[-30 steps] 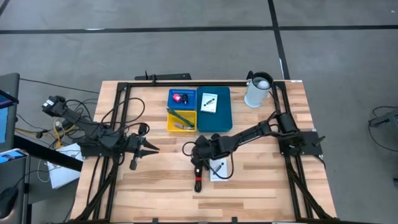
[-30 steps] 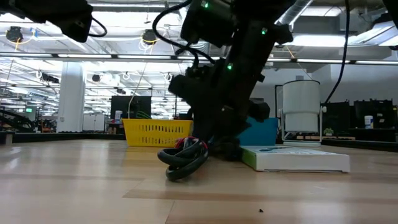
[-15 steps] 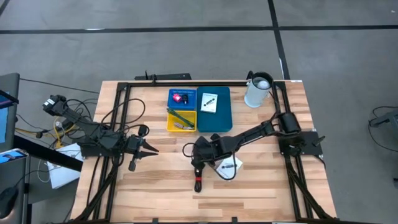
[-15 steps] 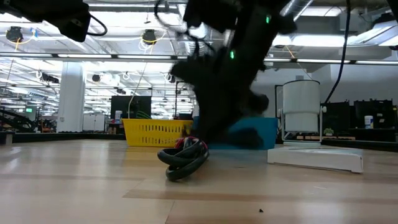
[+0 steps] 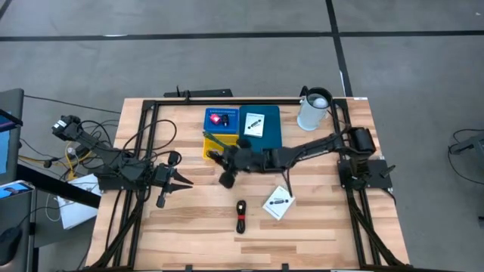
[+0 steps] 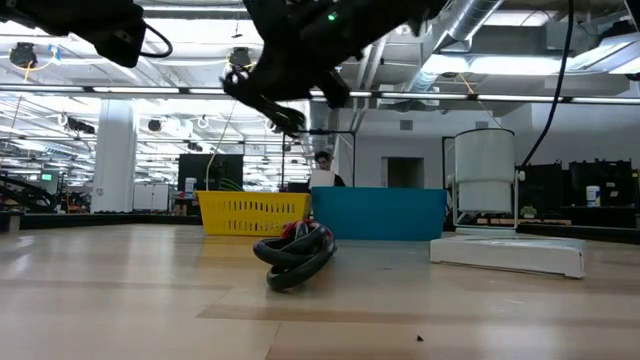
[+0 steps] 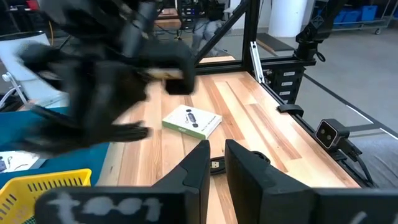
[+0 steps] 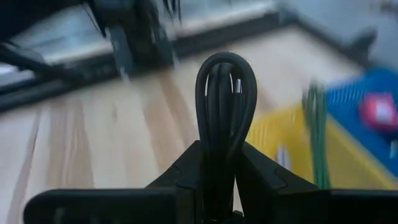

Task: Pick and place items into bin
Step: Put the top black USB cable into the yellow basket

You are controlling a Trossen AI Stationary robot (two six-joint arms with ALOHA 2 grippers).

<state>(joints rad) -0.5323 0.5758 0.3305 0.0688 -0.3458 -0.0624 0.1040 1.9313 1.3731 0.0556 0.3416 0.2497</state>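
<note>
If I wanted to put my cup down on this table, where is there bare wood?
Bare wood: the near strip below the black cable bundle and white packet, and left of the bins inside the frame. Crowded: the bins, where the right tool holds a looped black cable, and the jug corner.

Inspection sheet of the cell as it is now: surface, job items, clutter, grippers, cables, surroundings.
Surface: wood table, no spills seen.
Job's things: box and coil on table; card in teal bin; red piece in blue bin; green ties in yellow bin.
Clutter: jug, far corner.
Grippers: right gripper shut on black loop, near yellow bin; left gripper waits at left.
Cables: wires off left edge.
Surroundings: person beyond table.
</note>
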